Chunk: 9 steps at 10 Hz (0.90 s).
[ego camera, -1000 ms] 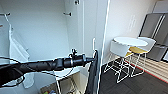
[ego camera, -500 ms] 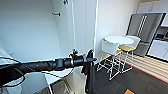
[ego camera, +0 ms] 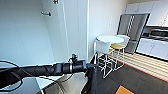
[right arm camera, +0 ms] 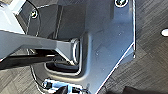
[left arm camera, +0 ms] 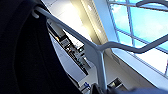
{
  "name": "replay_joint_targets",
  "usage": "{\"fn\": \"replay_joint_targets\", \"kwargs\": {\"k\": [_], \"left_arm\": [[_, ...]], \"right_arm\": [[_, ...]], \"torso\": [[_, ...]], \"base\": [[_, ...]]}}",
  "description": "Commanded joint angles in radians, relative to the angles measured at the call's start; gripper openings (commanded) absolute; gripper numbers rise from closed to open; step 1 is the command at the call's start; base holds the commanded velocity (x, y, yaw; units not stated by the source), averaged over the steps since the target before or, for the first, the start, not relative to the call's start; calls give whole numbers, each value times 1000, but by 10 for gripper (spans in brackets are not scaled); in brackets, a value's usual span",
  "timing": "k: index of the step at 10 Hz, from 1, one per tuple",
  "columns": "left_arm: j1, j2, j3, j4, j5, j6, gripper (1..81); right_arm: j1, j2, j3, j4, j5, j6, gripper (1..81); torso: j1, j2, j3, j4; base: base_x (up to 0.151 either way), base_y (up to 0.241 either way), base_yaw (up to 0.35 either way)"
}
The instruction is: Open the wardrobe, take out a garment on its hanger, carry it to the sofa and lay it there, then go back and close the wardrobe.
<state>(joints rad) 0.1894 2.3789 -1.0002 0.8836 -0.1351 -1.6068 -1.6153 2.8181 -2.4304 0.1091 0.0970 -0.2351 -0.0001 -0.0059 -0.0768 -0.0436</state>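
Note:
The wardrobe (ego camera: 27,37) stands open on the left, with a white inside and a short rail high up. My left arm reaches across the lower head view, and the left gripper (ego camera: 91,65) sits just right of the wardrobe's door edge. The black garment (ego camera: 92,80) hangs limp below it. In the left wrist view the thin white hanger (left arm camera: 98,48) runs down into the left gripper (left arm camera: 100,88), which is shut on it. The garment (left arm camera: 27,55) is draped over one arm of the hanger.
A round white table (ego camera: 110,39) with white and yellow stools (ego camera: 103,50) stands right of the wardrobe. A steel fridge (ego camera: 132,30) and white kitchen cabinets (ego camera: 153,47) lie beyond. Dark carpet (ego camera: 130,80) spreads in front, and the right wrist view looks down on the carpet (right arm camera: 152,62).
The whole head view has slid left as the camera turned right, so the wardrobe moved leftward and the table and kitchen came in. The arm still holds the hanging garment.

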Motion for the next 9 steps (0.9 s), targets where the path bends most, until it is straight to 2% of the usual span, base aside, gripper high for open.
{"fn": "replay_joint_targets", "kwargs": {"k": [1,9], "left_arm": [[-118,-35,61,47,-29,13,10],[-100,-64,103,75,-27,13,10]], "right_arm": [[30,-15,4,4,-62,0,811],[25,-15,8,3,-60,0,811]], "torso": [[0,0,0,0],[0,0,0,0]], "base": [[0,0,-233],[0,0,-234]]}}
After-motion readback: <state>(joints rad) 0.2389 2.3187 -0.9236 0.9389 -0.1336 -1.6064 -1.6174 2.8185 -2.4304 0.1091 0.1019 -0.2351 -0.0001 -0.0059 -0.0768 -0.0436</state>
